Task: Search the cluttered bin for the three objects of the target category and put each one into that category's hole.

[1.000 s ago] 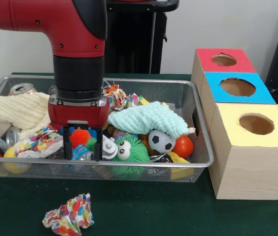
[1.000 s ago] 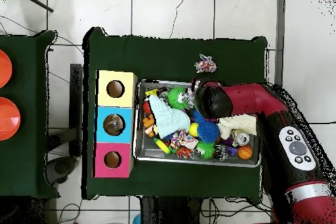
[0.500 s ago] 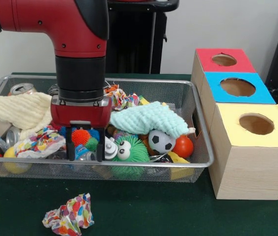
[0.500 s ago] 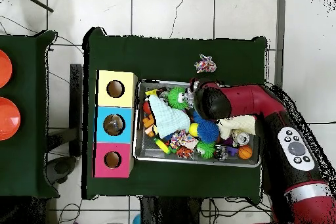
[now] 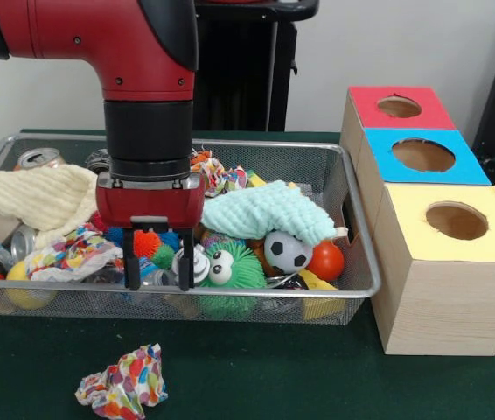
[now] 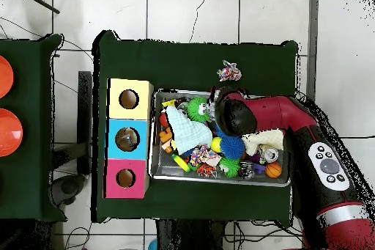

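Sliding a little toward frame right over the last second, the arm [image 5: 147, 105] now hangs over the lower middle of the bin [image 5: 352, 219], and its gripper [image 5: 157, 269] is still over the toys. Its two fingers [image 5: 131, 269] stand apart with nothing between them, tips low near the bin's front rim.

To the right of the frame sit three boxes in a row, red [image 5: 400, 107], blue [image 5: 424, 156] and yellow [image 5: 456, 220], each with a round hole on top. Which category is wanted cannot be told here.

Inside the bin, a cream cloth [image 5: 29, 197] lies at left and a mint cloth [image 5: 265, 210] at centre right. Just beside the gripper are an orange spiky ball [image 5: 147, 242] and a green googly-eyed toy [image 5: 230, 267], with a soccer ball [image 5: 288, 252] farther right. This position suggests a toy is the aim; nothing is picked yet.

A paper wad [image 5: 123, 383] lies outside, lower left.
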